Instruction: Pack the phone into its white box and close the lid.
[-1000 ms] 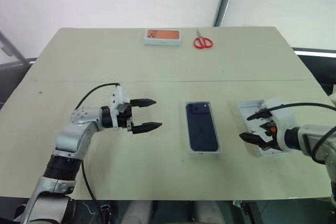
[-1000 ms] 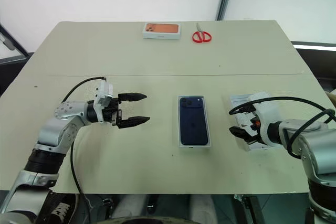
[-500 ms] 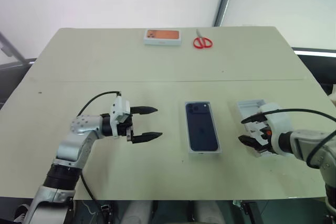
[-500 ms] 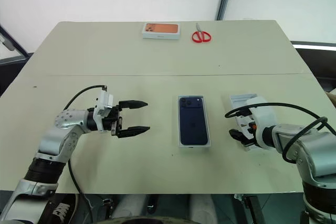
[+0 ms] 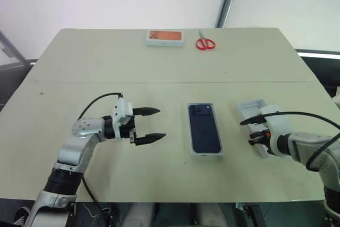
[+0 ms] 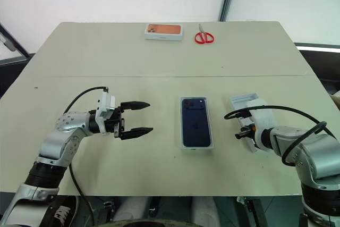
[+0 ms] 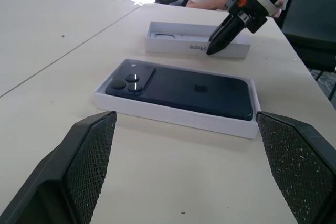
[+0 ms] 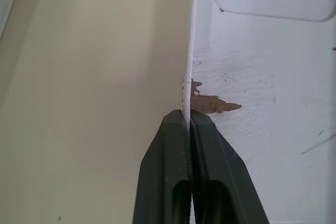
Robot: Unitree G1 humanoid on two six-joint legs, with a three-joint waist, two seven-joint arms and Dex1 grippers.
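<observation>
The right gripper (image 8: 187, 121), spread a second ago, has now been clamped onto the lid's (image 5: 254, 111) side wall nearest the phone, one finger on each face. The lid has been nudged slightly askew. The phone (image 5: 204, 127) is lying camera-side up inside the white box (image 6: 196, 145) at mid-table. The left gripper (image 5: 153, 124) is held wide apart and empty, with bare table (image 5: 106, 62) left between it and the box.

Silver-grey jointed arms, black cables looped at each wrist; left gripper (image 5: 151, 125) has black, textured, tapered fingers.
</observation>
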